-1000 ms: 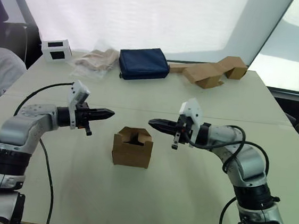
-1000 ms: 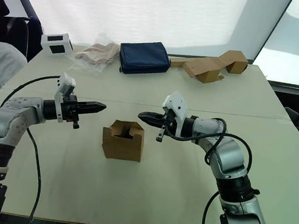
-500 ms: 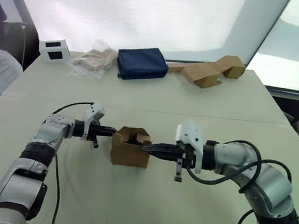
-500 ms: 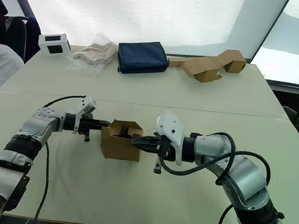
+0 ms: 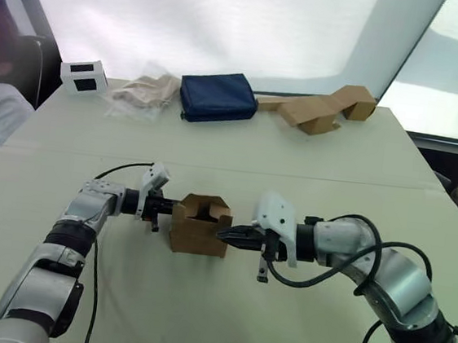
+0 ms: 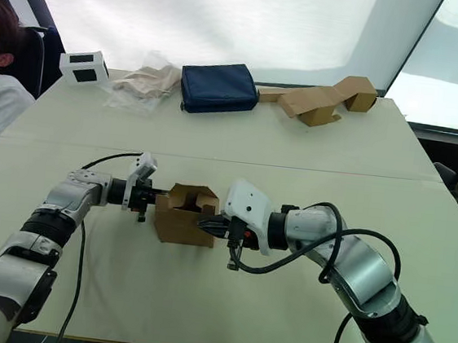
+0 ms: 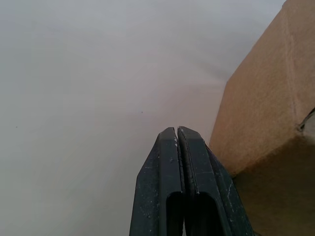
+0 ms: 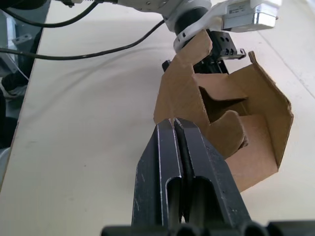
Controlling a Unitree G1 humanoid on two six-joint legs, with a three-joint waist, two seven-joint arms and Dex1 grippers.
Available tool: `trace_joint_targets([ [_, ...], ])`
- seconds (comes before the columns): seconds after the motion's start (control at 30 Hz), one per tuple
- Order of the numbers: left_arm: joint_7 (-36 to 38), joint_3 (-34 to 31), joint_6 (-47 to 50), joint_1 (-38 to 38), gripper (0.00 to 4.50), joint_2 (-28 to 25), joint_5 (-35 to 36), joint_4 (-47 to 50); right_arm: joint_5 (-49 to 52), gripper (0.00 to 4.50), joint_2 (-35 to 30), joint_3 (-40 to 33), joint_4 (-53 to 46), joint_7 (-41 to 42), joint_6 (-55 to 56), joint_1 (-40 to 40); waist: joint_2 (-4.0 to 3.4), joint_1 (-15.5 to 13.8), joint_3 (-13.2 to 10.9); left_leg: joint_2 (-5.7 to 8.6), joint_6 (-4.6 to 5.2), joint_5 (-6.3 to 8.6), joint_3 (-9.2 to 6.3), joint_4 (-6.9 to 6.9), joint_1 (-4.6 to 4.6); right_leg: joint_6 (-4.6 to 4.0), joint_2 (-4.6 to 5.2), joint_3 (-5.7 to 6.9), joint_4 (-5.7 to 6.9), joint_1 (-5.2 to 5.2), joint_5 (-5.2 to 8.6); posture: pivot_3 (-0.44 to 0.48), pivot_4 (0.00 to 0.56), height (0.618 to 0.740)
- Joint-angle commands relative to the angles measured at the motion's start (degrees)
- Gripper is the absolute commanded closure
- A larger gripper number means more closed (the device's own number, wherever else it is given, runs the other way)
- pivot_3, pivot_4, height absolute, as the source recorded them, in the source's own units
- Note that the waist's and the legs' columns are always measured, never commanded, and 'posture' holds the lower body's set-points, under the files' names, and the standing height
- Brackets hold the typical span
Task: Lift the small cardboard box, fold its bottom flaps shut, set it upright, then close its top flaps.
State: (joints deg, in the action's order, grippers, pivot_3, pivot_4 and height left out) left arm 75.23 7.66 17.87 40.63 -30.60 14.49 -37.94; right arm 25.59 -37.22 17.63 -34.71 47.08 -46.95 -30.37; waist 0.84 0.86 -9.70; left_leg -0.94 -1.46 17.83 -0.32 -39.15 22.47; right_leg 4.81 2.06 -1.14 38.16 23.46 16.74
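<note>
From the head views, the small cardboard box [image 5: 200, 226] sits mid-desk [image 5: 312, 156], open upward, with the left gripper [image 5: 168, 206] against one side and the right gripper [image 5: 224, 234] against the other. The left wrist view shows its jaws pressed together, empty, beside the box wall. The right wrist view shows jaws likewise together at the box's edge.

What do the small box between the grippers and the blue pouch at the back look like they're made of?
The small cardboard box: plain brown cardboard, matte and unprinted, with creased fold lines and raw-cut flap edges. The navy blue pouch: apparently woven fabric, soft and dull, with rounded corners; the exact textile can't be told.
</note>
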Motion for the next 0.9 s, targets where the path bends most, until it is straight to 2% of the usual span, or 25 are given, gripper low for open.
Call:
trace_joint_targets([
  [0.03,-0.01,-1.16,-1.06,-0.46,4.47,0.42,0.05,1.17,-1.37,4.5,0.5,0.97,0.65,0.58,2.01,-1.41,0.0,-0.08,0.0,0.0,0.0,0.0,0.0,0.0,0.0,0.0,0.0,0.0,0.0,0.0,0.0,0.0,0.15,0.74],
  [0.43,-1.6,-1.77,-0.56,-3.2,4.47,1.87,0.52,5.01,-5.96,4.5,2.49,4.7,6.22,1.02,4.48,-3.88,0.0,-0.1,0.0,0.0,0.0,0.0,0.0,0.0,0.01,0.0,0.03,0.0,-0.01,0.0,0.0,0.0,0.15,0.74],
  [0.9,-4.54,-3.84,-1.13,-2.88,4.47,1.17,0.61,4.27,-7.28,4.5,7.89,5.57,13.37,1.48,5.76,-4.58,0.0,-0.05,0.0,0.0,0.0,0.0,0.0,0.0,0.01,0.0,0.02,0.0,0.01,0.01,0.0,0.0,0.15,0.74],
])
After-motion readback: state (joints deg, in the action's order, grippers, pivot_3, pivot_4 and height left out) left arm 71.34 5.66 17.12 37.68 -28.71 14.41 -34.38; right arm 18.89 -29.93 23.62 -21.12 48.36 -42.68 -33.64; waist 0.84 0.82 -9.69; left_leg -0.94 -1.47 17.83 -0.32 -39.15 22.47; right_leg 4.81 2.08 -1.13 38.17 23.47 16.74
